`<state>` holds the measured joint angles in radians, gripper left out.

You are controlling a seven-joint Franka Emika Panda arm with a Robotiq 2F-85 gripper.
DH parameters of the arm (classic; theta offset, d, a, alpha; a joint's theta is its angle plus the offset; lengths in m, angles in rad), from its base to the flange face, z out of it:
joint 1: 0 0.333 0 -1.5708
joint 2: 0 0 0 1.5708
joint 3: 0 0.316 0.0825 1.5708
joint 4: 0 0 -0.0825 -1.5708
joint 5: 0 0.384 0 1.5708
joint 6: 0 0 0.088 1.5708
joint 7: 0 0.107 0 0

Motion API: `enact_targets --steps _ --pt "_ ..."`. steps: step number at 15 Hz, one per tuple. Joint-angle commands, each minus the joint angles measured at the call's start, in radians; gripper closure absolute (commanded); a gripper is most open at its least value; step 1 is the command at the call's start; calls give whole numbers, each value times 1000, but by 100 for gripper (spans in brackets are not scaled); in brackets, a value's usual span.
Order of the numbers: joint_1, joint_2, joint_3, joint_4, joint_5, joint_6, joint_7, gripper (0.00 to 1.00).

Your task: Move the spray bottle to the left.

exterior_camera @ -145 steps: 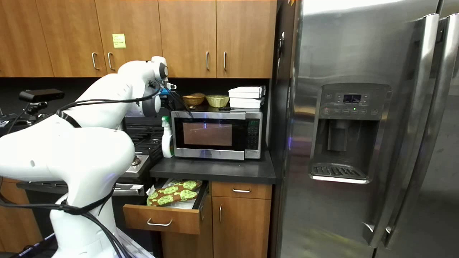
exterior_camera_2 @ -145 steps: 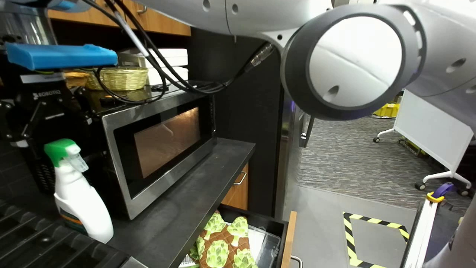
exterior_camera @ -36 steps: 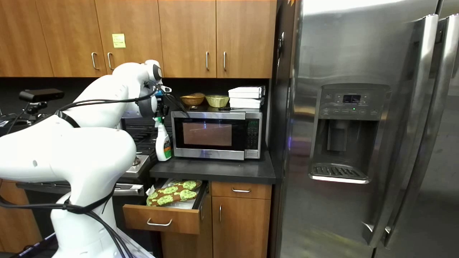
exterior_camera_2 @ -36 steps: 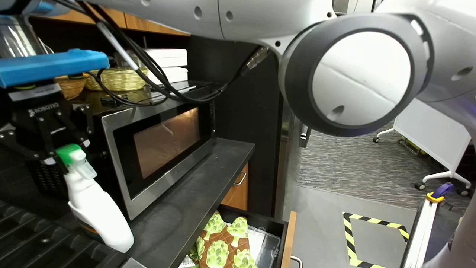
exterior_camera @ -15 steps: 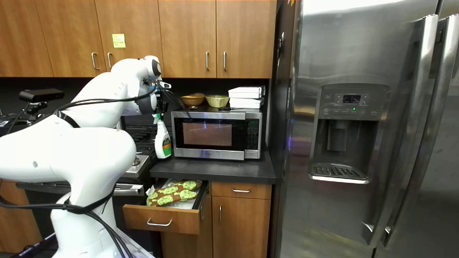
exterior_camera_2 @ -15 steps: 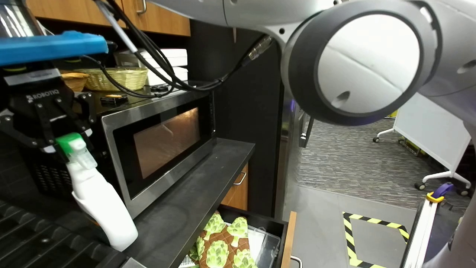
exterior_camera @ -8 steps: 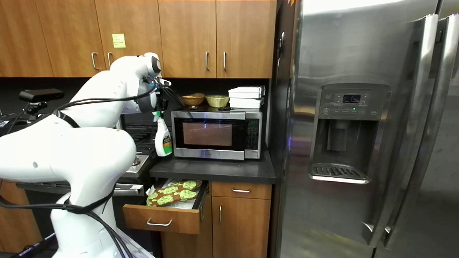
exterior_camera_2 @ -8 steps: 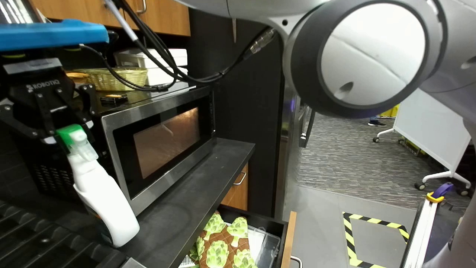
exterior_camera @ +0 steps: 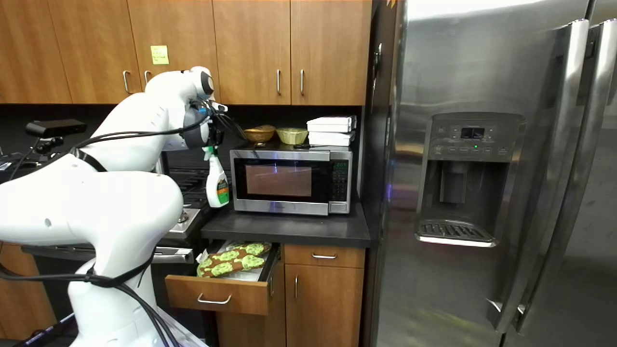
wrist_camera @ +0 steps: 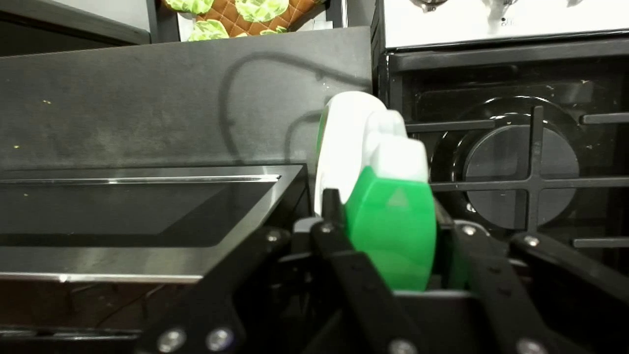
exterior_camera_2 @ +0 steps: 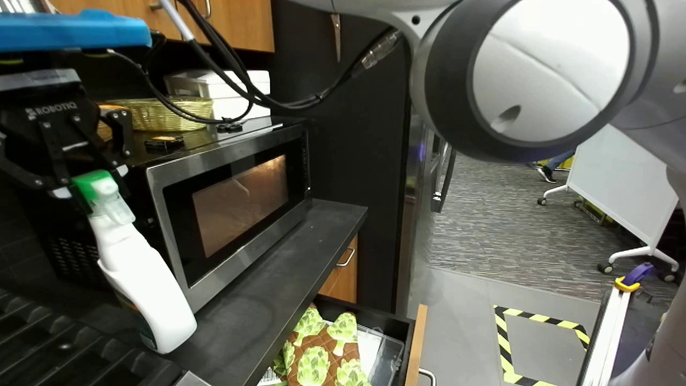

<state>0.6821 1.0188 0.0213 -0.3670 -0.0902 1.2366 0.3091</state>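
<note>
The spray bottle (exterior_camera: 215,185) is white with a green-topped trigger head and an orange-and-green label low on its side. My gripper (exterior_camera_2: 95,183) is shut on its head from above, as both exterior views show. The bottle hangs tilted, its base swung toward the microwave side, slightly above the counter (exterior_camera: 289,226). In the wrist view the green head of the spray bottle (wrist_camera: 393,231) sits between the two black fingers (wrist_camera: 331,206), which hide part of its sides.
The microwave (exterior_camera: 289,180) stands close beside the bottle, with baskets (exterior_camera: 292,136) and white boxes on top. On the bottle's other side is the stove with its grates (wrist_camera: 533,182). Below, a drawer (exterior_camera: 217,294) stands pulled out, holding a patterned mitt (exterior_camera: 236,260).
Earlier the bottle stood upright against the microwave, not gripped. Since then my gripper has taken its head; over the last second both rose, drifting slightly left in an exterior view.
</note>
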Motion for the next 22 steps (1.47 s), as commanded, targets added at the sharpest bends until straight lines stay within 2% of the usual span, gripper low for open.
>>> enact_targets --steps 1,11,22 --pt "20 -40 -14 -13 -17 -27 -10 85" --pt "53 -70 -33 -10 -66 -28 -45 85" --pt "81 -87 -24 -9 -55 -19 -68 85"
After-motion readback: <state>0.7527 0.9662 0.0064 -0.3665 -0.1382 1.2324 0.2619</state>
